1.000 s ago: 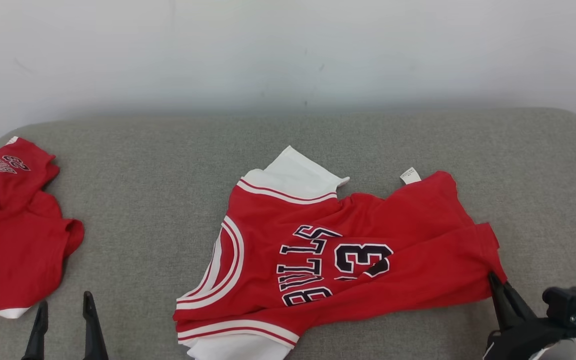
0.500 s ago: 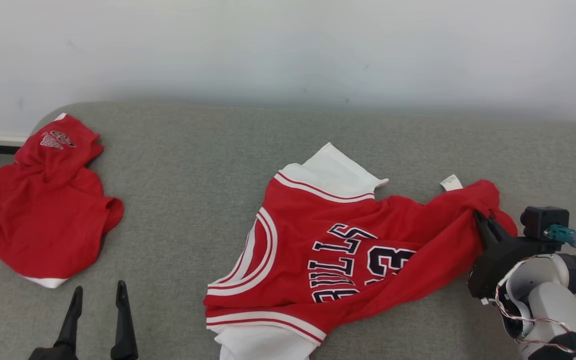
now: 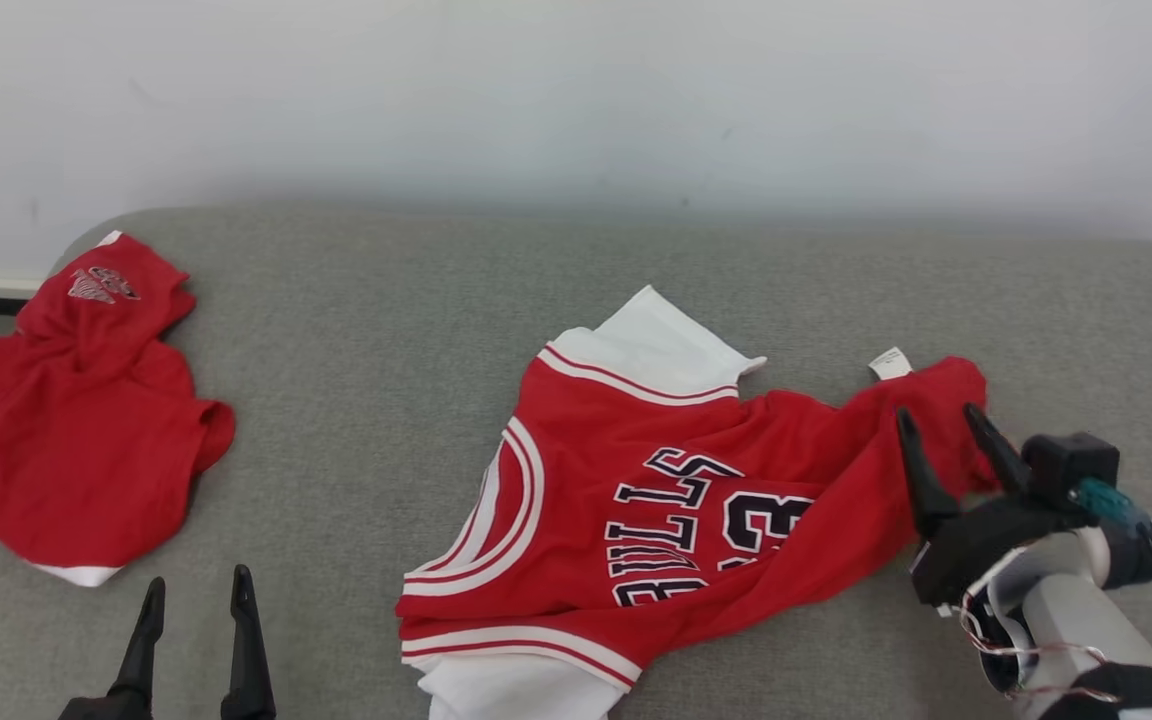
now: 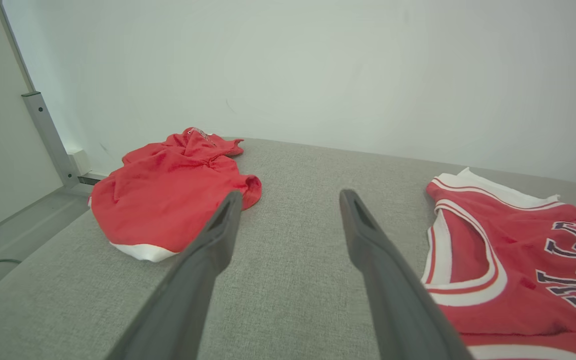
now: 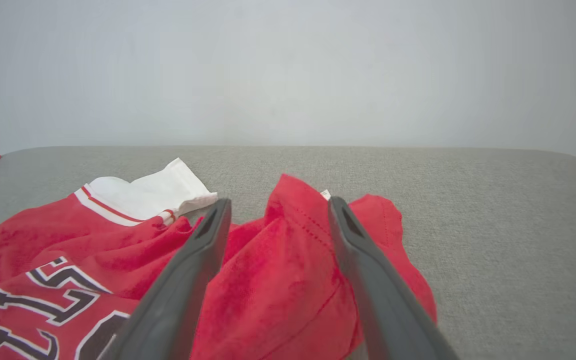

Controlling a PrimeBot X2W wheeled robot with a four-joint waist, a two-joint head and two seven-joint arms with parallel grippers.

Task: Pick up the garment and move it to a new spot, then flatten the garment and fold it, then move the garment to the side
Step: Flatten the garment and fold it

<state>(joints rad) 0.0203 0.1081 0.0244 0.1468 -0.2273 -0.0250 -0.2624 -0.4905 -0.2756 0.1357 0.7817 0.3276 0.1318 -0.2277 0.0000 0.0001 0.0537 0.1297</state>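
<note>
Garment: red basketball jersey with white trim (image 3: 816,470), lying rumpled on the grey fabric-covered surface (image 3: 356,330), right of centre.
Lettering: "BULLS" (image 3: 658,530) in dark, white-edged capitals, turned sideways in the head view. A numeral "3" (image 3: 771,520) sits beside it, partly lost in a fold.
Tag: small white label (image 3: 889,362) at the jersey's far right edge, its print too small to read.
Right gripper (image 3: 936,413): jaws spread wide at the jersey's right end, with a ridge of red cloth between the fingers, not pinched.
Left gripper (image 3: 196,577): jaws apart, empty, near left over bare surface.
Other garment: crumpled red cloth with white hem (image 3: 86,430), far left and well apart from the jersey. Its small crest is unreadable.
</note>
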